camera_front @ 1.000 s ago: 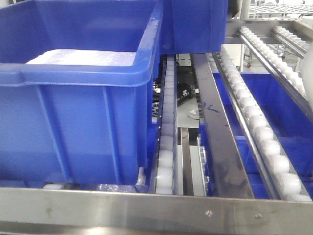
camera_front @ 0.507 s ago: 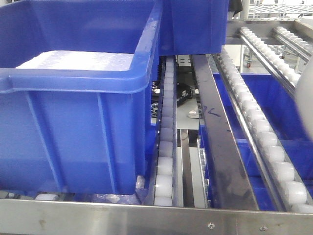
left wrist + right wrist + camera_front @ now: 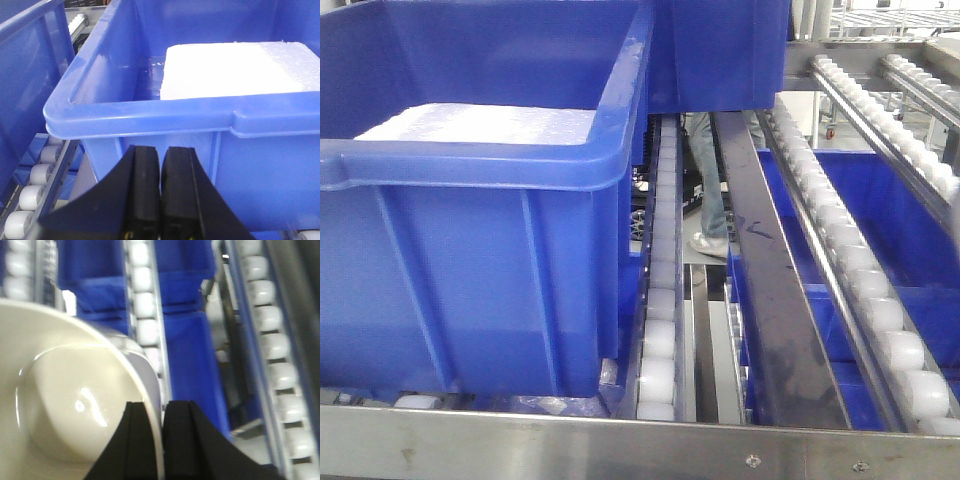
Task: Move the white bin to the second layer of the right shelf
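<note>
— Steel front lip (image 3: pixel 620 445) runs across the bottom of the front view, and behind it sloping tracks of small white rollers between dark metal rails (image 3: pixel 660 300) climb away. What sits on them?

— Nearest, a large blue rectangular plastic crate (image 3: pixel 490 230) holding a flat white sheet (image 3: pixel 480 125); farther back a second blue crate (image 3: pixel 720 50); beyond the rails, a person's jeans-clad legs and pale shoe (image 3: pixel 708 190).

— And the bin?

— The right wrist view shows it best: a glossy cream-white plastic tub (image 3: pixel 65 400) with a rounded rim and smooth inner walls, over the roller tracks. The right gripper (image 3: pixel 161 440) pinches its rim, one black finger inside, one outside.

— The left arm?

— Its wrist view shows the left gripper (image 3: pixel 161 195) with black fingers pressed together on nothing, just before the big crate's front wall.
</note>
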Controlling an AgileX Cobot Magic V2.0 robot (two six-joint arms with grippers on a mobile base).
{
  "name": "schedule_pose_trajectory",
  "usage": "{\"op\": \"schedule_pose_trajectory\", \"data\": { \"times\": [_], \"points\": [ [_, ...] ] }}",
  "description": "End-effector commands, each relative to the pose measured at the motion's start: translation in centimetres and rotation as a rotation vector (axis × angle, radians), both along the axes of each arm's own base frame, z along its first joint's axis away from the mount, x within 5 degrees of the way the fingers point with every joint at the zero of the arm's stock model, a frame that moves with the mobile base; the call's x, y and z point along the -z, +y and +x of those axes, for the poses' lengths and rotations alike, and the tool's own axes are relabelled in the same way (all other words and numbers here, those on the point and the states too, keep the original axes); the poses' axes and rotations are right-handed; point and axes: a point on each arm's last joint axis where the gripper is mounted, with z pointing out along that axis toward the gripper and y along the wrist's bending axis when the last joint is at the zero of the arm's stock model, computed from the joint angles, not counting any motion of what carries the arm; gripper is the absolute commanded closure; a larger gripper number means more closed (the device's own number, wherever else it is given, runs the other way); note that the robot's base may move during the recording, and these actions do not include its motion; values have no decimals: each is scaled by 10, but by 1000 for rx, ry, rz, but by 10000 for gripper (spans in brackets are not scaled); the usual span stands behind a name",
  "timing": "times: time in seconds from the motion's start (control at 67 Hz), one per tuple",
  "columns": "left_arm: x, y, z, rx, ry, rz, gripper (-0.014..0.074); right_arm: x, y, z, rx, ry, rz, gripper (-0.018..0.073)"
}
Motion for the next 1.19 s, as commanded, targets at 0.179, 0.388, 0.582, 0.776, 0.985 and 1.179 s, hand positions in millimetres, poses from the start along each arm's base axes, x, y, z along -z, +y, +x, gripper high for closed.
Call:
{"op": "schedule_pose_trajectory", "data": {
  "times": [0.179,0.388,0.582,0.776,0.985,1.179],
  "points": [
    [4,0,1,5,-63,-14,512,-2,-4,17,-58,-24,-71,510],
    [4,0,1,5,-63,-14,512,6,-3,23,-69,11,-38,507],
    [4,0,1,5,-63,-14,512,16,-1,29,-97,55,-16,507],
    [4,0,1,5,-63,-14,512,21,-2,32,-97,75,-11,507],
    [4,0,1,5,-63,-14,512,31,-1,37,-86,126,33,496],
    [4,0,1,5,-63,-14,512,34,-2,40,-84,132,34,330]
  ]
}}
